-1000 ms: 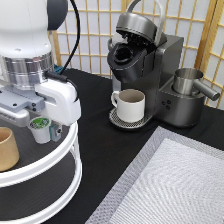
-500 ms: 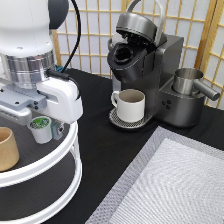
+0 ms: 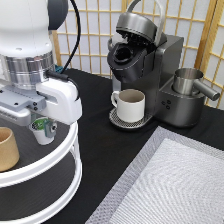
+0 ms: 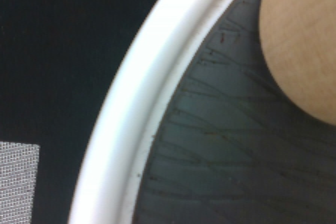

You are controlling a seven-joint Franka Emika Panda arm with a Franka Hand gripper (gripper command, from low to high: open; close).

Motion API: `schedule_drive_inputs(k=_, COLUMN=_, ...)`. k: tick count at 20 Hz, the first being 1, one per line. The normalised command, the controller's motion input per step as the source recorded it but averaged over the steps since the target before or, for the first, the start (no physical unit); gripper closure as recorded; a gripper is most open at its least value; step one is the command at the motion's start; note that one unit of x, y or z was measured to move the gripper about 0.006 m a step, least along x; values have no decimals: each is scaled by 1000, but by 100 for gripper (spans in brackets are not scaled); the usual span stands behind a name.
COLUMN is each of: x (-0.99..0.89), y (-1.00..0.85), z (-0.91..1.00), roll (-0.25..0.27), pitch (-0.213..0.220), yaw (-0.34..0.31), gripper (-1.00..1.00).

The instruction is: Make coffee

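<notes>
The coffee pod (image 3: 42, 132), small and white with a green-and-white lid, stands on the top shelf of a white round two-tier stand (image 3: 64, 159) at the exterior view's left. My gripper (image 3: 43, 125) hangs straight over the pod and is closing right at it; the hand's white body hides how it meets the pod. The black coffee machine (image 3: 150, 65) stands at the top middle with its lid raised. A white mug with a handle (image 3: 131, 104) sits on its drip tray. The wrist view shows the stand's white rim (image 4: 127, 140).
A tan handleless cup (image 3: 7, 148) stands on the same shelf, left of the pod; it also shows in the wrist view (image 4: 304, 55). A metal jug (image 3: 188, 83) sits on the machine's right side. A grey woven mat (image 3: 170, 185) covers the bottom right.
</notes>
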Motion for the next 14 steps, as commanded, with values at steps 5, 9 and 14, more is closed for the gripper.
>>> schedule_drive_inputs(k=5, x=57, y=419, z=791, roll=15, pitch=18, yaw=0, gripper=100)
schedule_drive_inputs(k=9, x=223, y=664, z=975, roll=92, pitch=85, yaw=11, gripper=100)
schedule_drive_inputs(k=14, x=278, y=705, z=827, roll=153, pitch=83, yaw=0, gripper=100)
